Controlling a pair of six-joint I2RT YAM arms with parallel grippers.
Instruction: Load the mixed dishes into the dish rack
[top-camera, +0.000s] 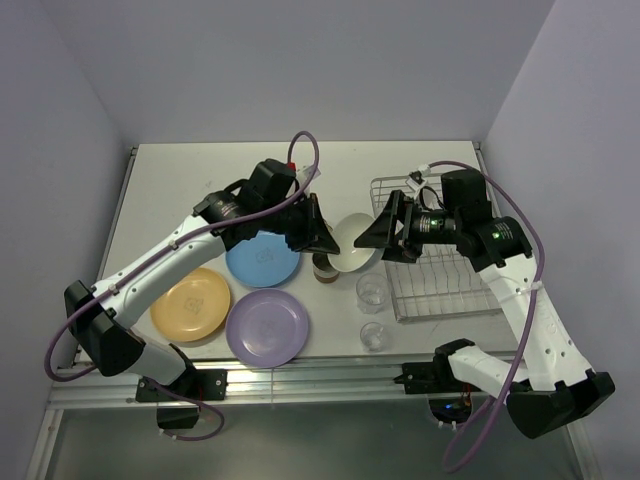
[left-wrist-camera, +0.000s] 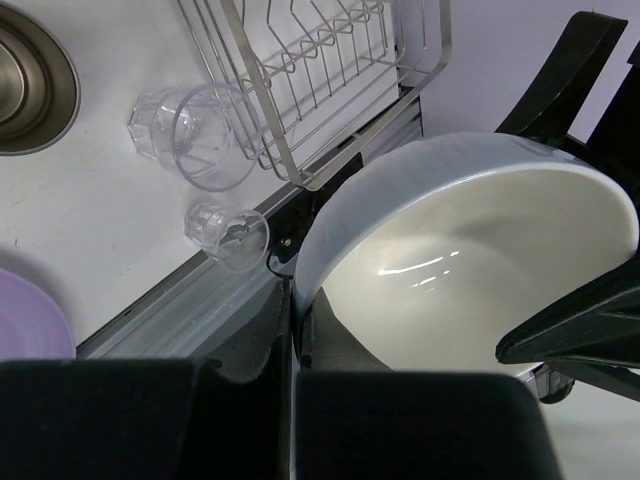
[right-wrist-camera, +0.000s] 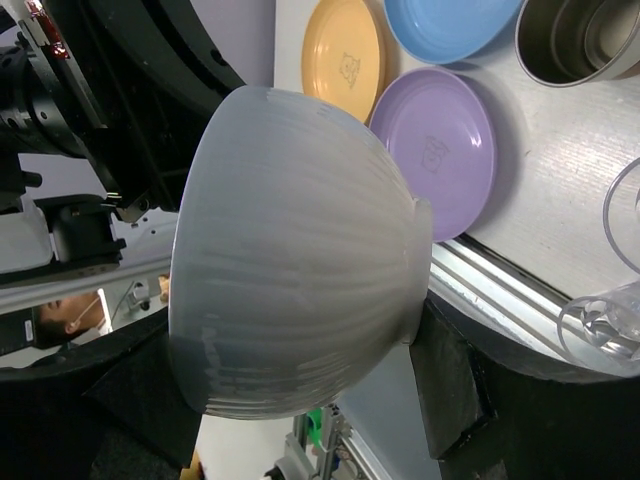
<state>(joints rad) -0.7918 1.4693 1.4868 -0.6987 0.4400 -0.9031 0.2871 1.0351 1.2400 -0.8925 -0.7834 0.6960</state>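
The white bowl (top-camera: 352, 247) hangs tilted in the air between both grippers, just left of the dish rack (top-camera: 440, 285). My left gripper (top-camera: 325, 240) is shut on its rim, which is pinched between the jaws in the left wrist view (left-wrist-camera: 293, 335). My right gripper (top-camera: 378, 232) is wide open and straddles the bowl (right-wrist-camera: 300, 260), one pad (right-wrist-camera: 450, 390) against its foot. The brown cup (top-camera: 325, 271) stands below the bowl. The blue plate (top-camera: 262, 262), orange-yellow plate (top-camera: 190, 305) and purple plate (top-camera: 267, 326) lie flat at front left. The floral bowl is not visible.
Two clear glasses (top-camera: 371, 291) (top-camera: 372, 335) stand between the purple plate and the rack's near left corner (left-wrist-camera: 300, 175). The rack holds nothing visible. A metal rail (top-camera: 300, 372) runs along the table's front edge.
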